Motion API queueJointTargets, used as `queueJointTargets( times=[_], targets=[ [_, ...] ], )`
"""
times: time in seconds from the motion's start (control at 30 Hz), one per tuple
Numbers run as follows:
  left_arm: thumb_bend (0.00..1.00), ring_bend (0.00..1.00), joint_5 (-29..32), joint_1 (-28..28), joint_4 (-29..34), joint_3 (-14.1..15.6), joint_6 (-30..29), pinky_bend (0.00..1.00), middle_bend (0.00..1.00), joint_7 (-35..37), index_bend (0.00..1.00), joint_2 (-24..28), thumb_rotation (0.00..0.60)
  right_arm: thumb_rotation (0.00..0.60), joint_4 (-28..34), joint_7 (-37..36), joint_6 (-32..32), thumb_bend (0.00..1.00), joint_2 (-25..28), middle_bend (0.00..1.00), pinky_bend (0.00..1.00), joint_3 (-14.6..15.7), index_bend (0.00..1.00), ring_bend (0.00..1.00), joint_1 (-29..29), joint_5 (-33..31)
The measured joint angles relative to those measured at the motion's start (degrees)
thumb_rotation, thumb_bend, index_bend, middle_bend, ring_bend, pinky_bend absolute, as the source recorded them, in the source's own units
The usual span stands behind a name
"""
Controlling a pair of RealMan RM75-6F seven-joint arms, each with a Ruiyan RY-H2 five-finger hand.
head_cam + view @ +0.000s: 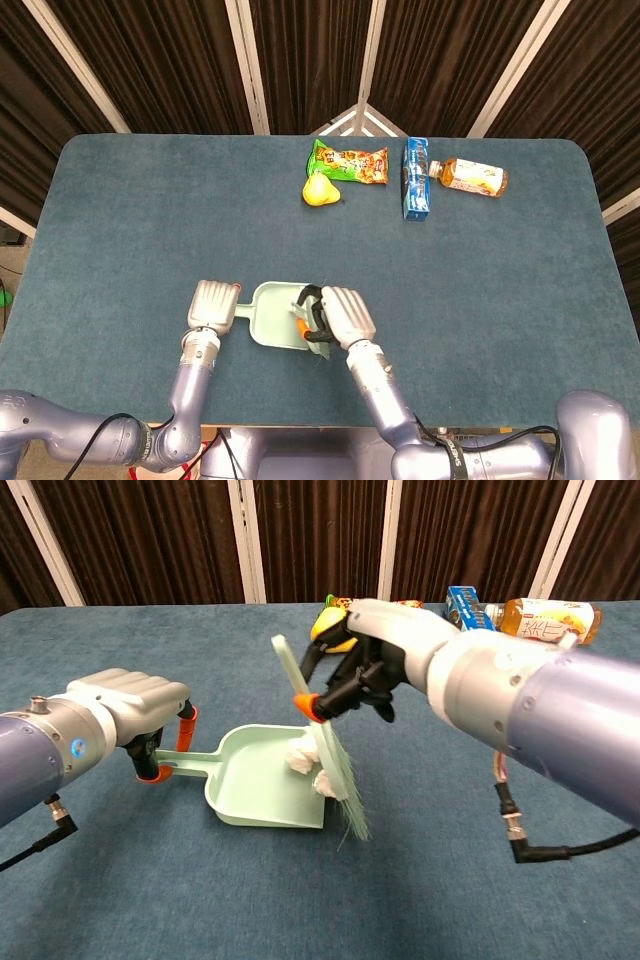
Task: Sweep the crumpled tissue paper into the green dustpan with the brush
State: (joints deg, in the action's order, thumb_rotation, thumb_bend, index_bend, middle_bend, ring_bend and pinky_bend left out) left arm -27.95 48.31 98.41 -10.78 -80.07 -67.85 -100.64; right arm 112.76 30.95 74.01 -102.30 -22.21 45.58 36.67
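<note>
My left hand (125, 705) (213, 303) grips the handle of the green dustpan (258, 786) (270, 325), which lies flat on the table. My right hand (375, 660) (343, 316) holds the pale green brush (335, 765) by its handle. The bristles sit at the pan's open right edge. The crumpled white tissue (304, 761) lies just inside the pan mouth, pressed against the brush. In the head view the right hand hides the tissue.
At the table's far side lie a yellow pear (319, 189), a green snack bag (347, 163), a blue box (416, 178) and a tea bottle (475, 177). The blue cloth-covered table (120, 220) stretches wide around the pan.
</note>
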Motion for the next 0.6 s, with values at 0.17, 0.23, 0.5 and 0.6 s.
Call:
queueJointTargets(
  times=[0.17, 0.23, 0.5, 0.6],
  targets=[
    [0.57, 1.0, 0.39, 0.41, 0.5, -0.11, -0.51, 1.0, 1.0, -0.64, 0.61, -0.07, 0.6, 0.6, 1.99, -0.38, 0.57, 0.65, 0.62, 0.86, 0.78, -1.62, 0.82, 0.92, 0.35, -1.87],
    [0.57, 1.0, 0.66, 0.6, 0.86, -0.15, -0.82, 1.0, 1.0, -1.12, 0.61, 0.0, 0.6, 0.6, 2.38, -0.77, 0.68, 0.65, 1.46, 0.86, 0.78, -1.97, 0.82, 0.92, 0.16, -1.99],
    [0.57, 1.0, 2.78, 2.01, 3.69, -0.97, -3.12, 1.0, 1.0, -4.53, 0.61, 0.62, 0.6, 0.6, 2.28, -1.97, 1.57, 0.65, 6.57, 0.86, 0.78, -3.19, 0.82, 0.92, -1.15, -0.72],
    [0.57, 1.0, 3.81, 2.48, 4.29, -1.39, -3.89, 1.0, 1.0, -5.29, 0.61, 0.66, 0.6, 0.6, 1.64, -2.26, 1.52, 0.65, 8.47, 0.86, 0.78, -2.26, 0.82, 0.92, -2.02, -0.14]
  ],
)
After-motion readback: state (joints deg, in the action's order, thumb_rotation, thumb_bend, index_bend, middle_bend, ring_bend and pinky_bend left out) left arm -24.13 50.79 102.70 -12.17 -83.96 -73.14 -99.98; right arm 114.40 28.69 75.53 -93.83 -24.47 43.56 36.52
